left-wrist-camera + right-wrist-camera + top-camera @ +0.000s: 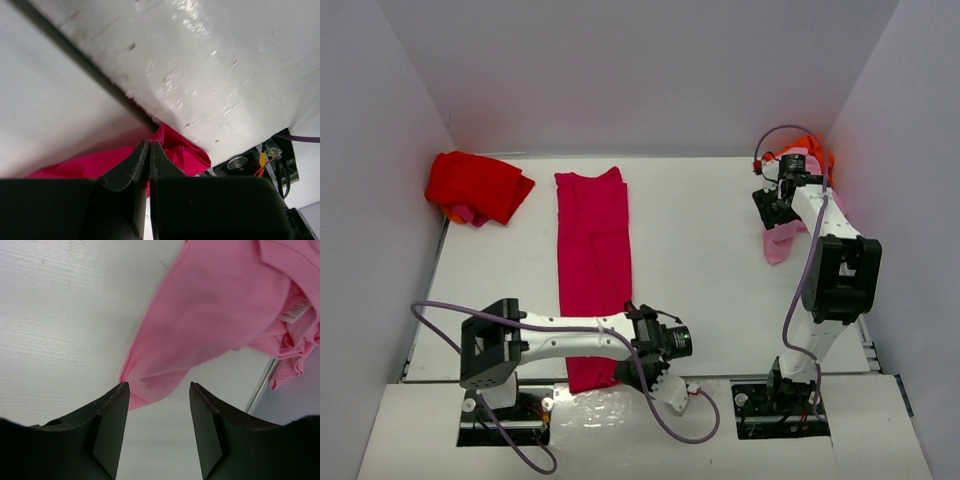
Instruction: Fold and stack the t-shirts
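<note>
A crimson-magenta t-shirt [592, 260] lies as a long narrow strip down the table's left half, its near end hanging over the front edge. My left gripper [636, 372] is at that near right corner. In the left wrist view the gripper [149, 144] is shut, with a sliver of the magenta cloth [185, 150] pinched between its fingers. A bright red t-shirt [475, 185] lies folded at the far left. My right gripper [775, 207] hangs open over a crumpled pale pink t-shirt [780, 242]. In the right wrist view the gripper [159, 385] frames the corner of the pink shirt [215, 305]. An orange t-shirt [812, 150] lies behind the arm.
White walls close in the table [700, 260] on three sides. The pink and orange shirts sit tight against the right wall. Bits of orange and pink cloth [462, 213] peek from under the red shirt. Cables and both arm bases [780, 400] stand along the near edge.
</note>
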You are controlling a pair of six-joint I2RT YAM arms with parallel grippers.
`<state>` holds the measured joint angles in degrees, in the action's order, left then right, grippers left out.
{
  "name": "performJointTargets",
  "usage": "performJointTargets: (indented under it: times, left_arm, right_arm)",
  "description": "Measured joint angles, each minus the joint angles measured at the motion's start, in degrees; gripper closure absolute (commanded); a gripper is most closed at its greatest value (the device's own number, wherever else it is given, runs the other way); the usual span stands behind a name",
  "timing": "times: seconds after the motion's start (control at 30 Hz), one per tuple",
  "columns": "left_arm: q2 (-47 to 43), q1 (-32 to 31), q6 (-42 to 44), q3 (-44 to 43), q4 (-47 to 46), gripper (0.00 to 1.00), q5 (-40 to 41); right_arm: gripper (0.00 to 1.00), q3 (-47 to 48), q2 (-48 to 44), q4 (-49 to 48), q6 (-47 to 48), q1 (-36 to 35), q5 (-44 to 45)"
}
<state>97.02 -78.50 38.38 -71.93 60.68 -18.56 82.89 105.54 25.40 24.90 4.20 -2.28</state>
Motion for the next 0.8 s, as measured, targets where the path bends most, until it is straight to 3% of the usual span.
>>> performJointTargets:
  times: [0.2, 0.37, 0.57, 0.8]
  left_arm:
    - [8.11, -3.73, 0.83, -5.37, 0.22, 1.00, -1.13]
    - [10.60, -3.51, 1.71, -10.07, 0.87, 1.00, 0.26]
    - [12.48, -3.50, 1.72, -12.71, 0.59, 1.00, 2.15]
    - [15.06, -3.50, 1.74, -13.12, 0.69, 1.00, 2.95]
  right_arm:
    - [0.50, 1.29, 0.11, 5.42, 4.26, -6.47, -5.97]
    - [0.51, 15.09, 3.31, 13.16, 6.66, -12.64, -16.46]
    - [0.51, 35.98, 14.62, 21.34, 9.30, -14.62, -29.78]
    - [0.54, 43.09, 30.59, 33.31, 16.42, -23.35, -34.72]
